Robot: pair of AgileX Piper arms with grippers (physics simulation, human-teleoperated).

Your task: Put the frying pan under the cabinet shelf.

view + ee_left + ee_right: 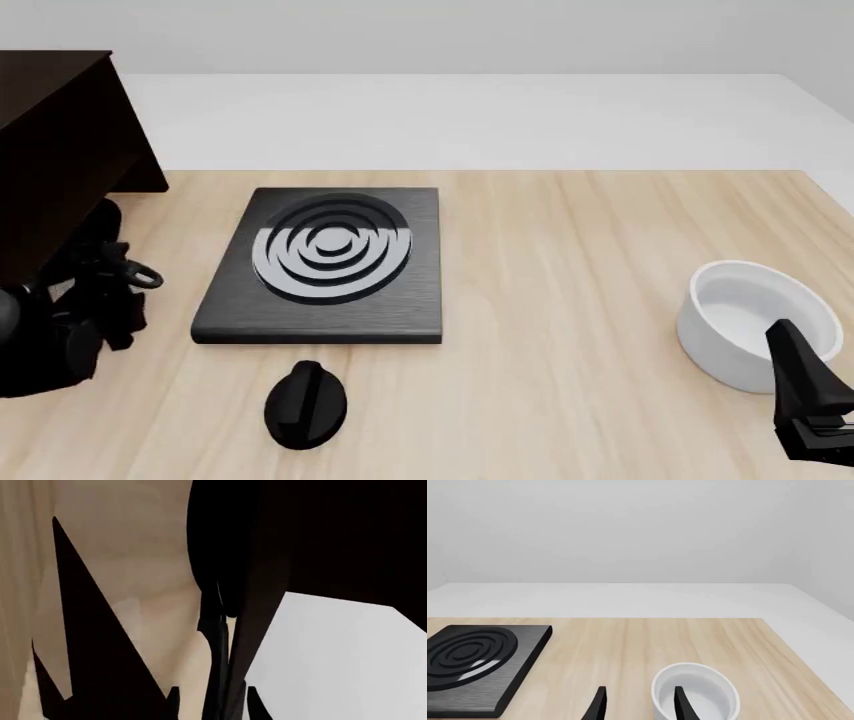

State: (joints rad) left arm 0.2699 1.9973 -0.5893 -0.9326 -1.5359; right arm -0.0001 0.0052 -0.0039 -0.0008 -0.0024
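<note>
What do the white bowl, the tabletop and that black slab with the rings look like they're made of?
The white bowl looks like glazed ceramic, or maybe plastic: smooth, thick-walled, evenly white. The tabletop looks like pale wood with visible grain lines and a matte finish. The black slab seems brushed dark metal or stone, with fine streaks; its grey rings look metallic.
</note>
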